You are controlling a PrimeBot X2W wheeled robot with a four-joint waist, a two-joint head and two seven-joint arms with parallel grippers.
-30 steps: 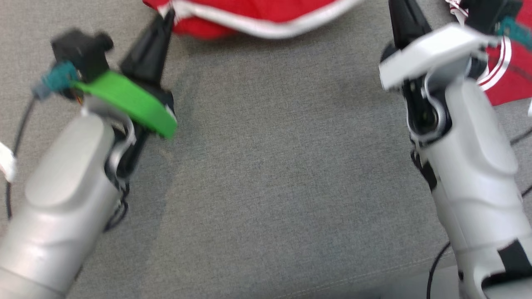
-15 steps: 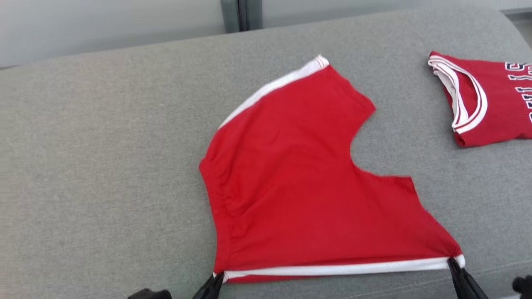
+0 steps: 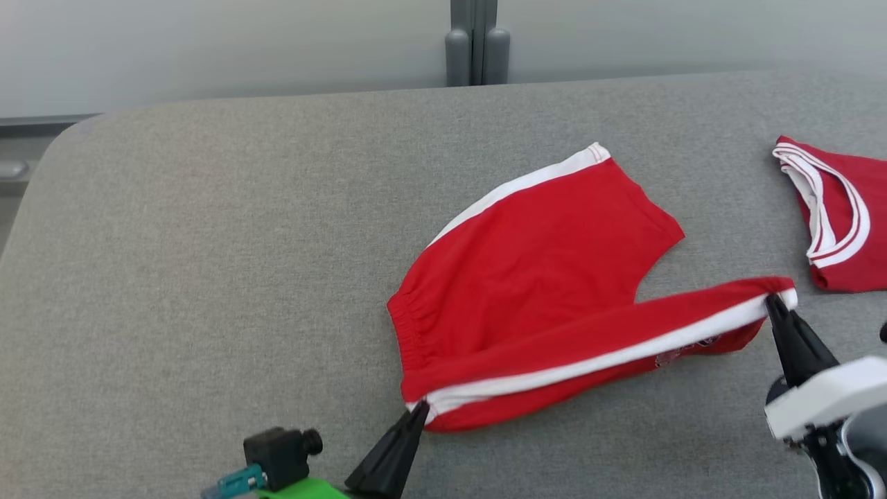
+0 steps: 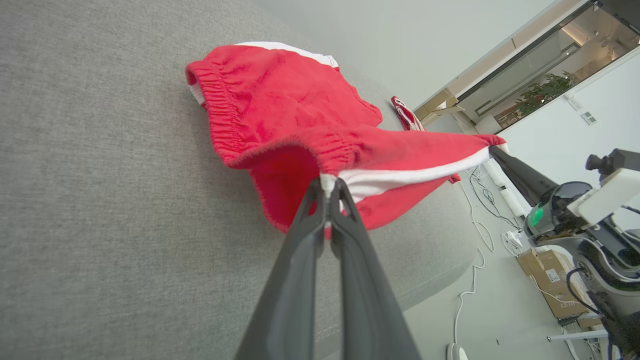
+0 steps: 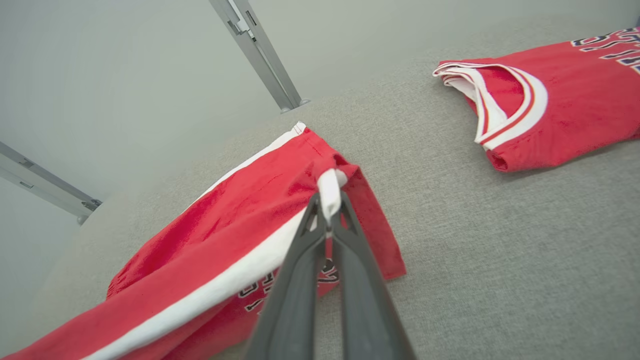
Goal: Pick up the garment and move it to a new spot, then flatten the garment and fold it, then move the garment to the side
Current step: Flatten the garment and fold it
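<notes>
Two tools are clamped on the red shorts. The left tool pinches the waistband corner of the near striped side, and the right tool pinches the hem corner of that same side. Between them the white-striped edge is raised off the grey cushion and drawn taut, leaning over the half of the shorts that lies flat. The shorts sit right of the cushion's middle, closer to its far edge than to its near one. A red jersey lies apart from them at the right edge.

Judging from this, the pick-up and the move to a new spot are done. The flattening looks good enough, since the lower layer lies smooth. The fold is in hand, roughly halfway: the lifted side has yet to be laid onto the far striped edge and let go. Shifting the folded shorts to the side is not yet done.
</notes>
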